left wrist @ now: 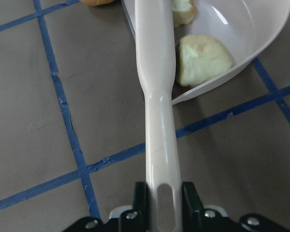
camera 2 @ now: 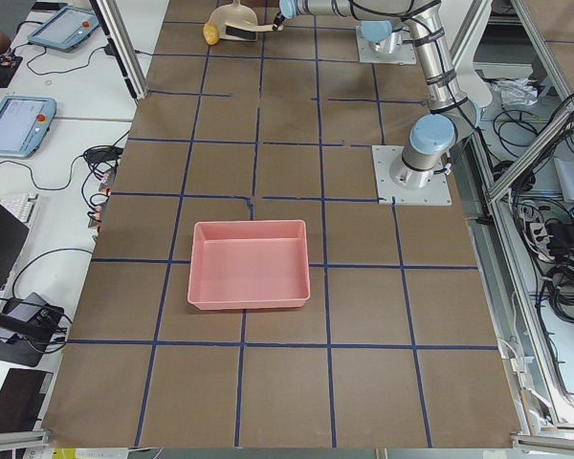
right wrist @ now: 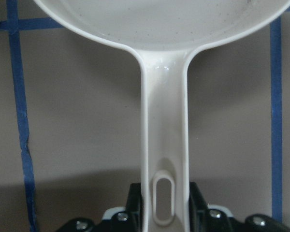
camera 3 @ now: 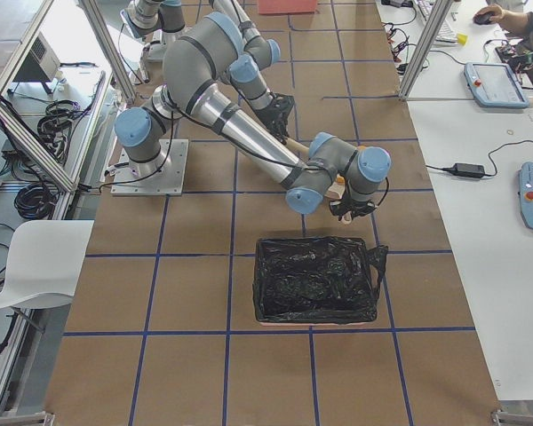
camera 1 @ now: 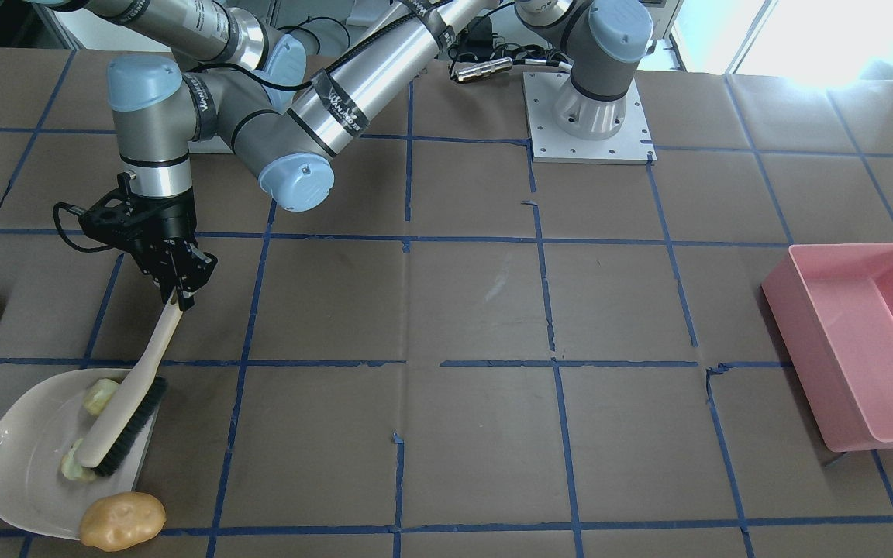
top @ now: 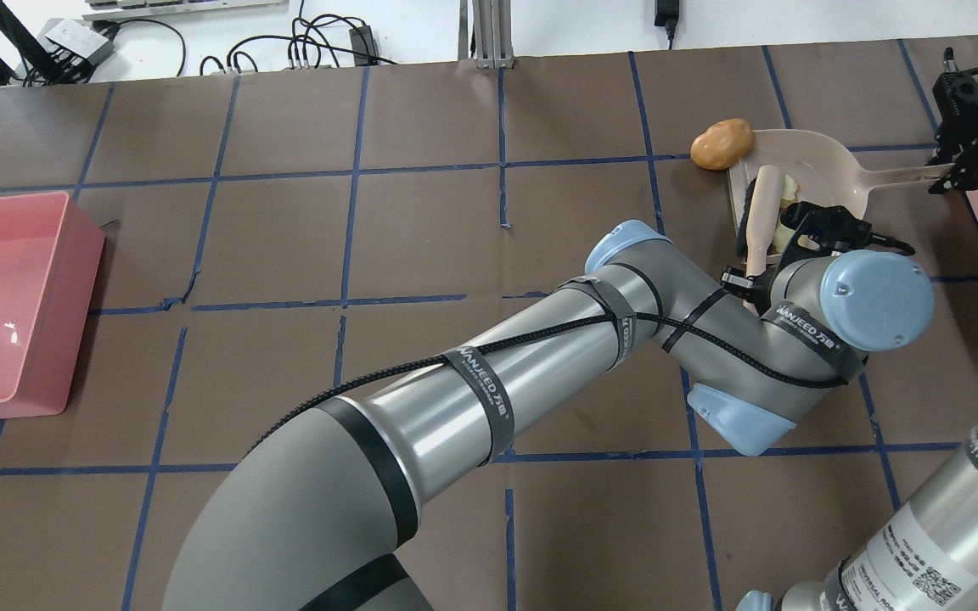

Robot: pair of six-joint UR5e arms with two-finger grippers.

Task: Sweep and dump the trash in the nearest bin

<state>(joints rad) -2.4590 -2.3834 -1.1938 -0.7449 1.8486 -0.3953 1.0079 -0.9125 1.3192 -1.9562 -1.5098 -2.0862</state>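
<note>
My left gripper (camera 1: 177, 298) reaches across the table and is shut on the handle of a cream brush (camera 1: 132, 422), also seen in the left wrist view (left wrist: 160, 193). The black bristles rest at the mouth of a pale dustpan (camera 1: 20, 465). Two pale yellow chunks (camera 1: 100, 395) (camera 1: 73, 465) lie inside the pan behind the brush. The tan potato-like lump (camera 1: 122, 521) sits at the pan's front lip, beside the brush tip. My right gripper (top: 956, 170) is shut on the dustpan's handle (right wrist: 163, 145), and the pan lies flat on the table.
A pink bin (camera 1: 857, 341) stands at the far end of the table on my left side. A bin lined with a black bag (camera 3: 315, 280) stands near the dustpan, just beyond my right gripper. Blue tape grids the brown table (camera 1: 462, 310).
</note>
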